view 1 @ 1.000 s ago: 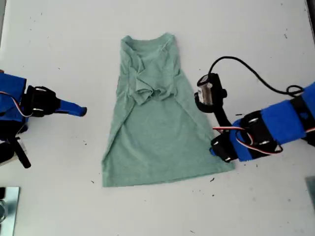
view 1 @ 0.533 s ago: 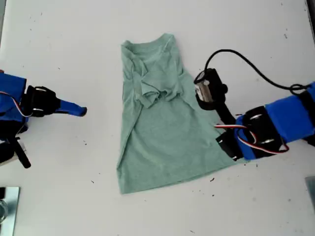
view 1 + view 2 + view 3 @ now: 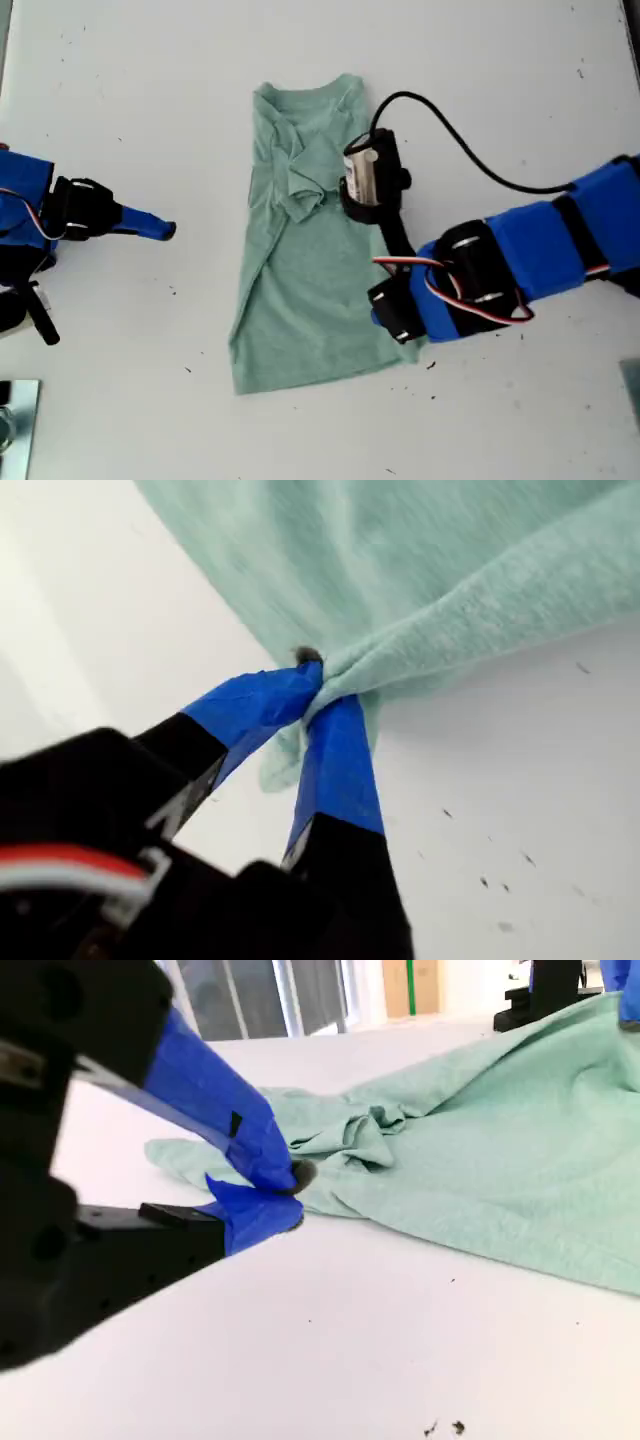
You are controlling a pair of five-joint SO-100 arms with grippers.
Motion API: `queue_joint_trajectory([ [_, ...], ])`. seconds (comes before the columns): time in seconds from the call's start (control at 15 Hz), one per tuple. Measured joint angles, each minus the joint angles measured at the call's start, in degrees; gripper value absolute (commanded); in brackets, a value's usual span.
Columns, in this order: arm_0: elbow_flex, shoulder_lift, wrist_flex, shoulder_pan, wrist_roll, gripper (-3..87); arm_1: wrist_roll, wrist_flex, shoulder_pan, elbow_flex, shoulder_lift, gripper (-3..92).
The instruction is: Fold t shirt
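Note:
The pale green t shirt [image 3: 310,270] lies flat on the white table, neckline toward the exterior view's top, with a sleeve bunched on its chest. My first gripper [image 3: 318,688] is shut on a pinch of the shirt's hem [image 3: 450,640]. In the exterior view its arm [image 3: 480,275] reaches in from the right and covers that hem corner. My second gripper [image 3: 165,229] sits shut and empty on the exterior view's left, a short gap from the shirt [image 3: 480,1150]. Its blue fingertips [image 3: 270,1160] are pressed together well above the table.
A black cable [image 3: 470,150] loops from the first arm's camera [image 3: 368,180] over the table at the exterior view's right. A metal piece [image 3: 15,420] sits at the exterior view's bottom left corner. Small dark specks dot the white table [image 3: 500,60].
My first arm has moved toward the exterior view's left with the hem corner, dragging the shirt's lower side inward; the shirt now looks narrower. My second arm has stayed still.

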Motion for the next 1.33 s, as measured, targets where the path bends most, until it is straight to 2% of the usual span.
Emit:
queue_joint_trajectory([
  [0.07,0.0,0.0,0.0,0.0,0.0,-0.1,0.4,-2.6,0.1,0.0,0.0,17.7],
  [0.2,0.0,0.0,0.0,0.0,0.0,-0.1,-0.4,-12.7,0.7,1.4,-2.5,25.7],
  [0.33,0.0,0.0,0.0,0.0,-0.1,-0.1,-0.4,-19.3,1.0,1.8,-11.3,28.8],
  [0.47,0.0,0.0,0.0,0.0,-0.4,-0.1,0.8,-20.9,1.1,1.2,-15.6,29.4],
  [0.73,0.0,0.0,0.2,0.0,-0.5,-0.1,-3.3,-3.3,0.7,-7.2,-8.2,29.2],
  [0.8,0.0,0.0,0.2,0.4,-1.1,-0.1,-4.5,-0.7,0.5,-7.1,-3.2,25.6],
  [0.87,0.0,0.0,0.2,1.1,-1.6,0.1,-5.9,0.6,0.4,-6.6,2.0,16.4],
  [0.93,0.0,0.0,0.2,1.4,-1.9,1.7,-7.6,2.6,0.5,-1.8,8.6,7.4],
  [1.13,0.0,0.0,0.6,1.3,-2.1,-0.1,-12.6,5.7,7.5,28.9,28.7,4.9],
  [1.33,-0.9,0.0,0.8,1.3,-5.1,-0.3,-16.5,-3.8,15.4,65.5,49.7,3.8],
])
